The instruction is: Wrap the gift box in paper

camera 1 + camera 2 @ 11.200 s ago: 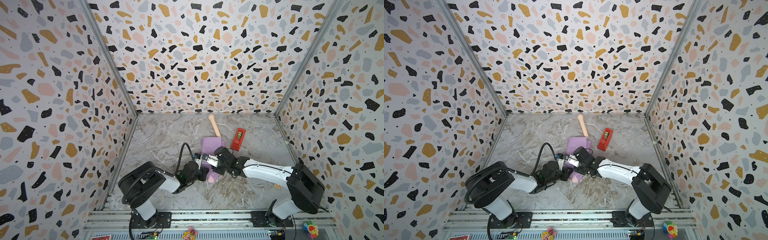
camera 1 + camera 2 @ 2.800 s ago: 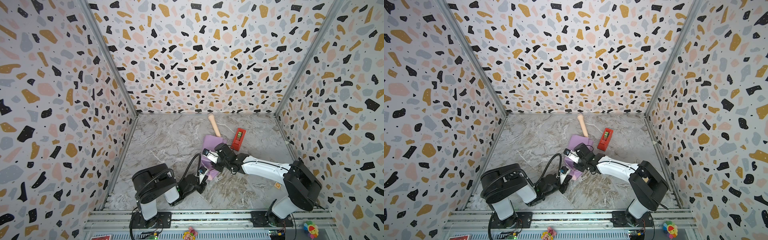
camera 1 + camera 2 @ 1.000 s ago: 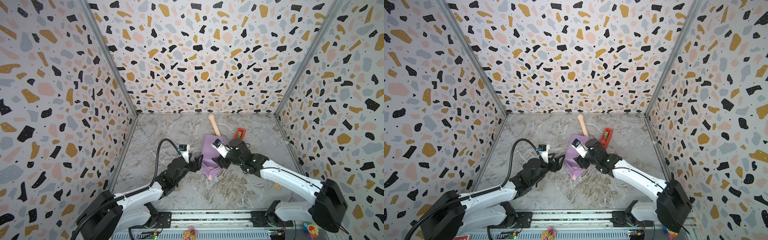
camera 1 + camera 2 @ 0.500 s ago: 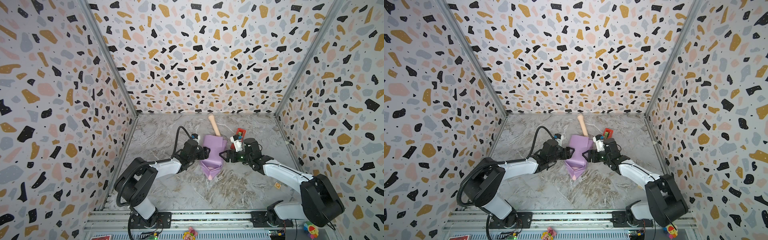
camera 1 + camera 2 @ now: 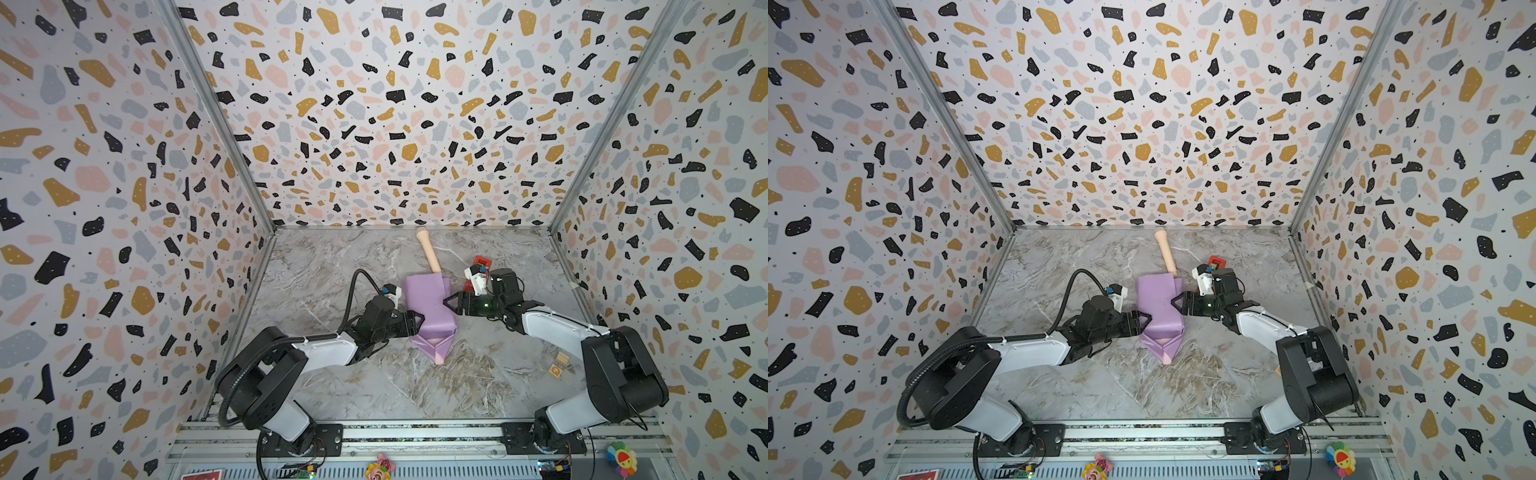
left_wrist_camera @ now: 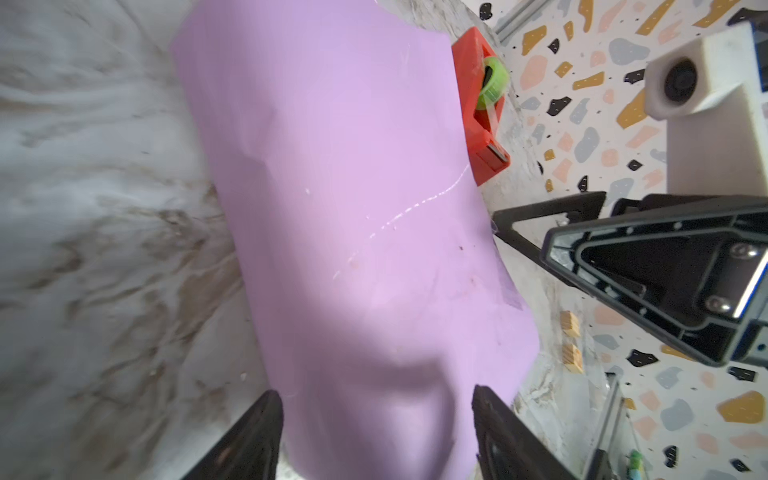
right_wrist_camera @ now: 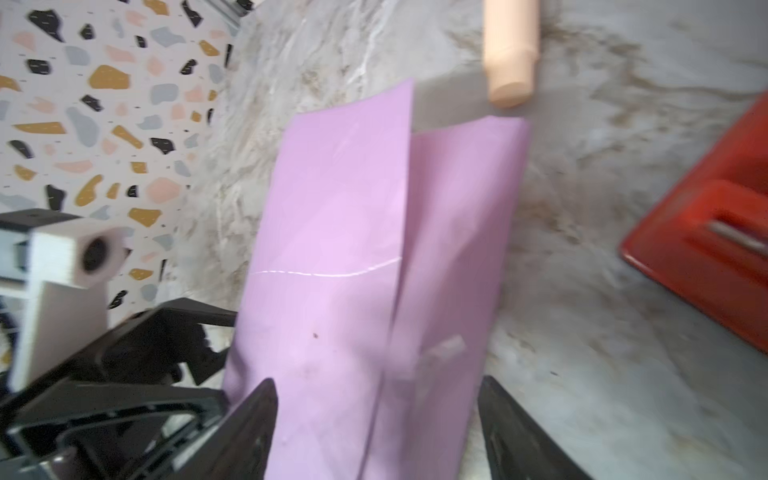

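1. The paper sits at the centre of the table in both top views. It is folded lilac side out into a long parcel.
2. The gift box cannot be seen anywhere. I judge it is inside the paper.
3. The left gripper is at the parcel's left edge, with its jaws spread wide and nothing clamped between them.
4. The right gripper meets the right edge a little higher in the frame. Its jaws are equally wide and it holds nothing.
5. The step looks like steadying the parcel from both sides. It is best to press evenly and low, against the firm box sides rather than loose paper, so the overlap on top does not spring open.
6. Avoid shoving the parcel up the frame. The toy microphone lies right at its upper end, and the red tape dispenser is just beside the right gripper.
7. The lower end is folded to a point with pink showing. The upper end looks open, not yet folded.
8. Some things are hard to tell:
   - It is unclear whether the fingertips actually touch the paper.
   - The dispenser is mostly hidden behind the right wrist camera in both top views.
   - A pale, blurred scrap on the overlap in the right wrist view may be tape.
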Available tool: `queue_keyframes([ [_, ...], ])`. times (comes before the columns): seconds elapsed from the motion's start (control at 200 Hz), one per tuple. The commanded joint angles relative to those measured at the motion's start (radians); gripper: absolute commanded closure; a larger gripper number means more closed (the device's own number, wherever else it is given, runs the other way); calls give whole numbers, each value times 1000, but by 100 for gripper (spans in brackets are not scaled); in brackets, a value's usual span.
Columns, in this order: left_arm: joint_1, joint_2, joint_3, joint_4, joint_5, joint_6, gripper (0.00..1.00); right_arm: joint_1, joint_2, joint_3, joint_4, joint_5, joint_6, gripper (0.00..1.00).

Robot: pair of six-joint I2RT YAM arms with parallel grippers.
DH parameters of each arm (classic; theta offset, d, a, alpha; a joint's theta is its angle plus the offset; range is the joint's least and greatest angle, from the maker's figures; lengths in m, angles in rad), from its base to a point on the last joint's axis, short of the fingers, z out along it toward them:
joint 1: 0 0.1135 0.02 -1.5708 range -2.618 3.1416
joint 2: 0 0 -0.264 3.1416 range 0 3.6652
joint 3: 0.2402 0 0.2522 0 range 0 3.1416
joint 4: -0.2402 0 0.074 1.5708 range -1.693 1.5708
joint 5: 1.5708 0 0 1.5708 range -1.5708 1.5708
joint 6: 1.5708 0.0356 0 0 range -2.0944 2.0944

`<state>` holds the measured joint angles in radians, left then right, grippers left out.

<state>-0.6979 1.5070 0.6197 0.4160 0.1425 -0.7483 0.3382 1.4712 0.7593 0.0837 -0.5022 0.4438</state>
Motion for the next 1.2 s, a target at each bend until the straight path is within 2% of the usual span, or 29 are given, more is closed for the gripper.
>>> queue_keyframes([
  [0.0, 0, -97, 25, -111, -168, 80, 26, -7, -144, -29, -163, 137, -78, 21],
  [0.09, 0, -156, 17, -158, -188, 124, 26, 4, -268, -139, -199, 111, -44, 22],
  [0.24, -5, -212, -55, -182, -106, 131, 29, 121, -383, -310, -145, 42, 128, 34],
  [0.375, -26, -265, -126, -130, -75, 107, 29, 275, -353, -401, 25, 59, 335, 48],
  [0.516, -27, -280, -129, -158, -84, 139, 29, 343, -269, -413, 129, 100, 435, 57],
  [0.916, -27, -283, -151, -136, -55, 143, 30, 397, -163, -416, 161, 223, 496, 69],
  [1.191, -39, -298, -194, -112, -41, 150, 31, 415, -122, -420, 202, 254, 512, 76],
])
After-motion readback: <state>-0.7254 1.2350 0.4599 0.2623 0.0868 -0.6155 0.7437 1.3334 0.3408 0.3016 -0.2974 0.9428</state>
